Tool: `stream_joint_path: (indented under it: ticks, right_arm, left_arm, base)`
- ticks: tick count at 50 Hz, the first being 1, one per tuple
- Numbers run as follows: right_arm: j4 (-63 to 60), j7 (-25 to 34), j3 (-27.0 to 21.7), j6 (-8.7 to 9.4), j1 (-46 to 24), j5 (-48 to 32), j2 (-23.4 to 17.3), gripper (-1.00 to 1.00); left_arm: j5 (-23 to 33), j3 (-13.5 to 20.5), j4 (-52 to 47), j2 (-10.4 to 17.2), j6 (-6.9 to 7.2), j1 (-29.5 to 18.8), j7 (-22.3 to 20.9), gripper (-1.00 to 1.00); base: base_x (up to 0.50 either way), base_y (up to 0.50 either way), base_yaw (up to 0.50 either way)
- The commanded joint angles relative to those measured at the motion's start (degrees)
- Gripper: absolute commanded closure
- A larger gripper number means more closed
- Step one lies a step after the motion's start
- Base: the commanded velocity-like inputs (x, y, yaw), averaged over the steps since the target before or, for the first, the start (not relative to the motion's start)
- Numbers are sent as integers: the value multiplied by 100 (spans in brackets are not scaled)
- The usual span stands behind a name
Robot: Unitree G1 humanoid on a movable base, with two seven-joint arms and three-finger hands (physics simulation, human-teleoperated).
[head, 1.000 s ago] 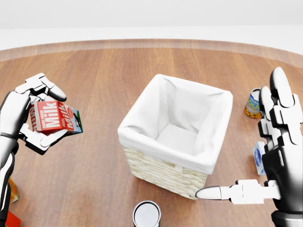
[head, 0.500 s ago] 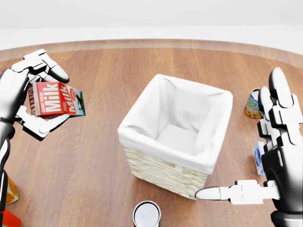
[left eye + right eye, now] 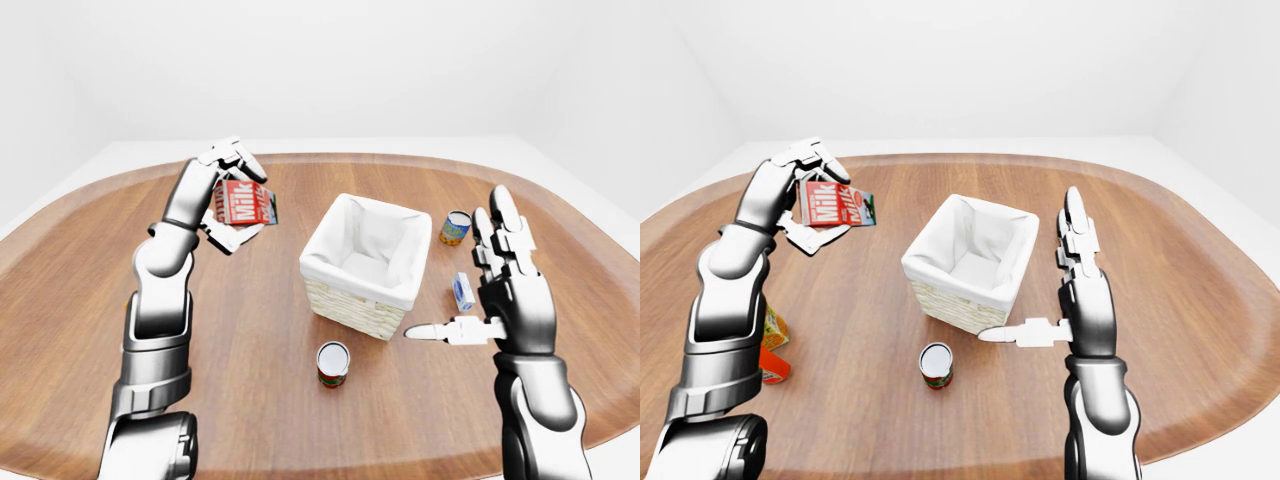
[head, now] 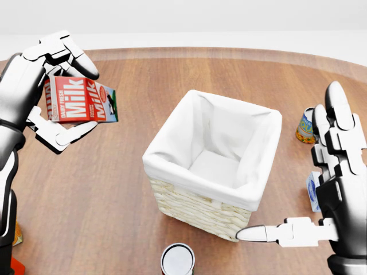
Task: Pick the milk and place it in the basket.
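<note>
The left hand is closed around the milk. Its fingers curl over the top of the carton and one more presses from below. The hand holds the milk up in the air, above the table. The carton is red and white with the word "Milk" on its side, and it lies tipped over sideways in the hand. In the head view it is at the upper left, well apart from the basket.

The basket sits in the middle of the round brown table. It is woven and pale, with a white cloth lining inside. Nothing can be seen inside it.

The right hand is at the right of the head view. Its fingers are spread apart and point up, and one finger sticks out sideways toward the basket's bottom corner. It holds nothing.

A small can with a white top stands on the table just below the basket. A yellow and blue can stands to the right of the basket, partly behind the right hand in the head view. A small blue and white box stands near it. In the right-eye view, a yellow and orange carton and a red box sit by the left arm.
</note>
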Motion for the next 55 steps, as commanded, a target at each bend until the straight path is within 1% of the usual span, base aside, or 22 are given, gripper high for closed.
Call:
stream_joint_path:
  ticks: [1,12,19,23,30,33,43,46,55]
  right_arm:
    - [5,-4,-8,8,-10,10,-3,-100]
    - [36,-8,2,-35,2,1,-2,-100]
    - [50,-9,-11,-27,-8,13,-4,-100]
    - [61,-12,-1,-54,3,5,-1,-100]
    - [48,-9,3,-33,1,6,-1,-100]
    - [61,-11,12,-58,9,-3,1,-100]
    - [53,-14,10,-49,6,-6,-1,-100]
    - [76,-16,21,-91,21,-20,3,-100]
    - [70,-12,14,-81,17,-11,2,-100]
  left_arm:
    - [-111,-139,-504,-193,0,-254,16,100]
    - [144,-429,-1001,-536,0,-360,-212,100]
    - [224,-487,-1116,-668,0,-473,-306,100]
    - [281,-568,-1186,-750,0,-468,-326,100]
    - [370,-678,-1377,-899,0,-542,-410,100]
    - [404,-725,-1408,-960,0,-571,-420,100]
    - [597,-931,-1645,-1220,0,-554,-529,100]
    - [673,-1010,-1773,-1307,0,-514,-589,100]
    - [788,-1113,-1799,-1460,0,-492,-634,100]
  base:
    - [0,0,0]
    - [0,0,0]
    - [0,0,0]
    - [0,0,0]
    - [0,0,0]
    - [0,0,0]
    - [0,0,0]
    - [0,0,0]
    - [0,0,0]
